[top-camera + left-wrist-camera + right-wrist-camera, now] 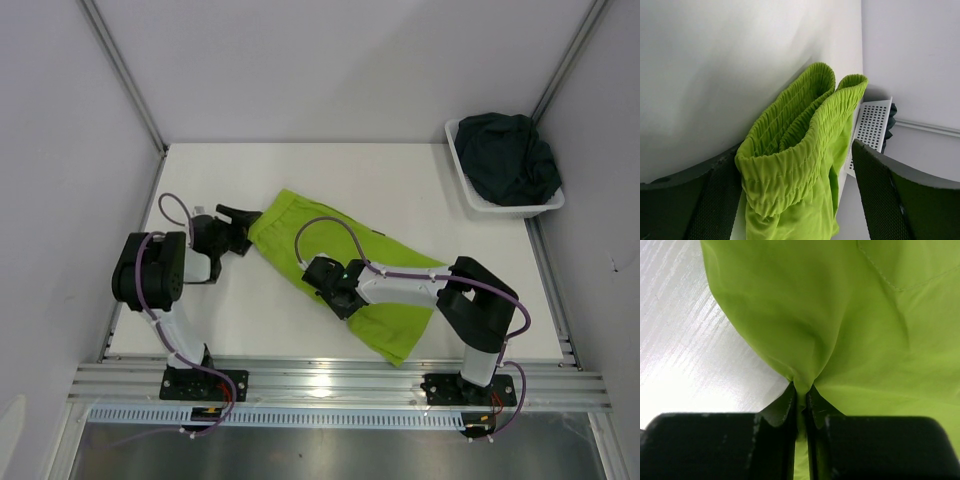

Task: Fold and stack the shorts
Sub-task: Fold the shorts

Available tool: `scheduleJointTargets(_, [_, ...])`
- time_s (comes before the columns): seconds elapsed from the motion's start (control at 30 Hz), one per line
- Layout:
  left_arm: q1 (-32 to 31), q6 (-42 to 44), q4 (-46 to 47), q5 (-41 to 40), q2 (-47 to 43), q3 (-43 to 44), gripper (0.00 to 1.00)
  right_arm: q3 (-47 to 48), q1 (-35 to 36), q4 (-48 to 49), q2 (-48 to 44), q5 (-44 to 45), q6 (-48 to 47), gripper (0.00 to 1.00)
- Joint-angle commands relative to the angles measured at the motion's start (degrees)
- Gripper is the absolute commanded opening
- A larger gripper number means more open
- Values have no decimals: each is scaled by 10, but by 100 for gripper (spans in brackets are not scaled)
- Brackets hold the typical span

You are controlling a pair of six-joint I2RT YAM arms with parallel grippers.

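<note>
A white table [255,325] sits between plain pale walls [330,70], evenly lit, aluminium rail [330,382] in front.

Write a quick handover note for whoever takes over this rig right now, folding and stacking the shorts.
Left gripper: open, fingers straddling the waistband of the lime green shorts.
Right gripper: shut on a pinch of their fabric.
Dark shorts: bunched in the white basket, far right corner.
Done: nothing stacked; lime pair not yet a compact fold.
Left to do: fold both pairs, stack them.
</note>
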Motion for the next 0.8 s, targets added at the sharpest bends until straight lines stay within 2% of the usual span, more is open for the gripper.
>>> scheduleJointTargets(0.0, [-7,11,32,1,25,22,85,20,3,-12,-19,-13,-11,10])
scheduleJointTargets(0.1, [-8,20,37,2,24,27,80,21,4,-12,-19,-15,-10,9])
scheduleJointTargets(0.23, [-7,22,69,28,35,36,65,20,5,-12,-17,-15,-13,9])
scheduleJointTargets(0.3, [-7,26,60,31,41,41,65,21,5,-12,-15,-15,-13,9])
scheduleJointTargets(0.43, [-32,50,16,57,41,67,75,21,5,-13,-14,-14,-19,9])
scheduleJointTargets(0.6, [-40,63,-3,59,38,78,74,29,3,-14,-12,-14,-21,9])
scheduleJointTargets(0.7, [-41,59,-17,70,57,96,67,34,2,-14,-13,-17,-21,9])
scheduleJointTargets(0.77, [-40,53,-10,79,78,106,53,35,2,-13,-15,-21,-21,9])
